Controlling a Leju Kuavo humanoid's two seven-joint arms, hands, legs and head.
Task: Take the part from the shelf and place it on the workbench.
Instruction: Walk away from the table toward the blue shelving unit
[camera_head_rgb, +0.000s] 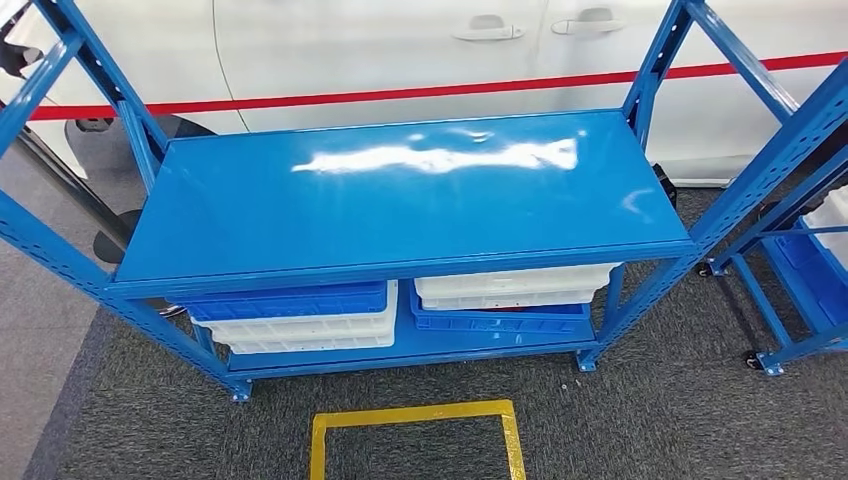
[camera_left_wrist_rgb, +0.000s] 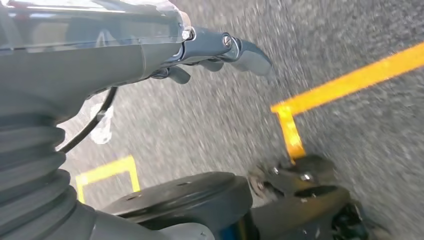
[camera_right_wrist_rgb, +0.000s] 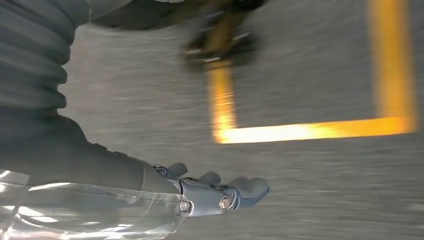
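Note:
A blue metal rack (camera_head_rgb: 400, 200) with a glossy flat top stands straight ahead in the head view. My left hand (camera_left_wrist_rgb: 210, 47) hangs over grey carpet, its fingers stretched out and holding nothing. My right hand (camera_right_wrist_rgb: 210, 192) also hangs over the carpet with fingers extended and nothing in them. A clear shiny cover lies over the back of each hand. Both wrist views are blurred.
The rack's lower shelf carries a blue bin (camera_head_rgb: 290, 300) on a white bin (camera_head_rgb: 300, 332) at left, and a white bin (camera_head_rgb: 515, 285) on a blue bin (camera_head_rgb: 500, 322) at right. A yellow floor square (camera_head_rgb: 415, 415) lies before it. A white car (camera_head_rgb: 400, 50) stands behind it, and another blue rack (camera_head_rgb: 800, 200) is at right.

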